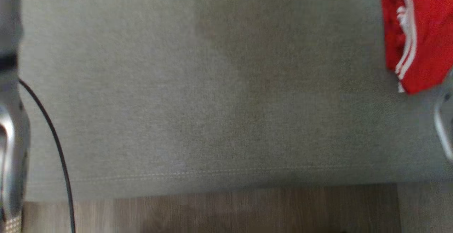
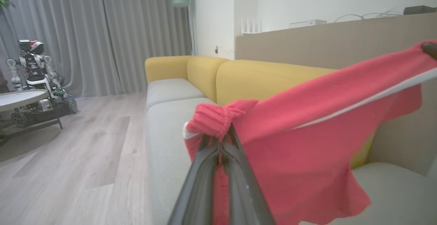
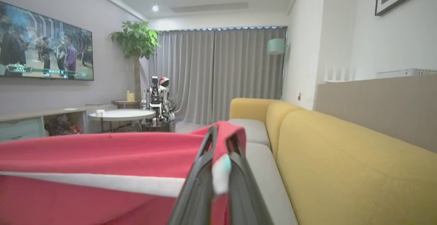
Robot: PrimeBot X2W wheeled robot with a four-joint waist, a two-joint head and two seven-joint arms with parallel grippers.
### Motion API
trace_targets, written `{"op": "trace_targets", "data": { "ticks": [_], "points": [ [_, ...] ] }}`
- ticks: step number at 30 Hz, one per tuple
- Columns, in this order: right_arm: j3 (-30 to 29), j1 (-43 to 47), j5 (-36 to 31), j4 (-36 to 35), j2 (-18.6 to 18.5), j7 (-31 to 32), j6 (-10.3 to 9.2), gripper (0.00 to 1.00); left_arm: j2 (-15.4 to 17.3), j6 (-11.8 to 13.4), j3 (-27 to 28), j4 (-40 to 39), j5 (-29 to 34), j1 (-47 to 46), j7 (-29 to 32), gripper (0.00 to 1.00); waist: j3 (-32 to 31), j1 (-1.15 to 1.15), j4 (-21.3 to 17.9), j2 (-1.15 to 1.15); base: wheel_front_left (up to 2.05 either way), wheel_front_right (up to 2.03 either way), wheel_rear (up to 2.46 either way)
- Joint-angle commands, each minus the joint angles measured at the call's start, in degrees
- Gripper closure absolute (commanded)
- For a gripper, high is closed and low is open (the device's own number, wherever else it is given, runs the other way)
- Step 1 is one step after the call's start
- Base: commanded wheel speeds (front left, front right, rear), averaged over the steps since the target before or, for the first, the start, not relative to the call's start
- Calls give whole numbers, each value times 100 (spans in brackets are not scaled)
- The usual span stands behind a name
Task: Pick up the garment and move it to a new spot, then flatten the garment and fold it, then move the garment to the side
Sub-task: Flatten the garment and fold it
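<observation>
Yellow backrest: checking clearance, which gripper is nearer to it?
Right. The right gripper sits close beside the backrest; the left gripper is farther out, above the grey seat.

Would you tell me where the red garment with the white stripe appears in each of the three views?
Head view: a red striped cloth at the upper right corner, on the grey sofa seat; whether it is the held piece, I cannot tell.
Left wrist view: the garment spreads from centre to right edge, pinched by the left gripper.
Right wrist view: lower left, reaching the right gripper at bottom centre.
Shared landmark: the grey sofa seat.
</observation>
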Motion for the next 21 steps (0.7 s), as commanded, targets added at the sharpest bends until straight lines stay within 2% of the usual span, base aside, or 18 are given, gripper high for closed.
{"op": "trace_targets", "data": {
  "ticks": [1, 5, 10, 15, 21],
  "points": [
    [-129, -471, -103, 212, 173, -417, -2, 100, 154, 4, 131, 214, 185, -521, -358, 100, 819, 0, -101, 0, 0, 0, 0],
    [-76, -900, 218, 1228, 182, -1222, -2, 100, -34, 21, 101, 1169, 346, -1001, -1146, 100, 1037, 0, -22, 0, 0, 0, 0],
    [416, -751, 734, 2143, 183, -1573, -2, 100, -179, -37, 10, 1979, 342, -962, -1705, 100, 1126, 0, 91, 0, 0, 0, 0],
    [1133, -241, 1300, 2897, 184, -1652, -2, 100, -291, -124, -183, 2762, 231, -535, -2127, 100, 1051, 0, 236, 0, 0, 0, 0],
    [1857, 377, 1640, 3420, 184, -1323, -2, 100, -343, -159, -544, 3273, -112, 237, -2167, 100, 687, 0, 326, 0, 0, 0, 0]
  ]
}}
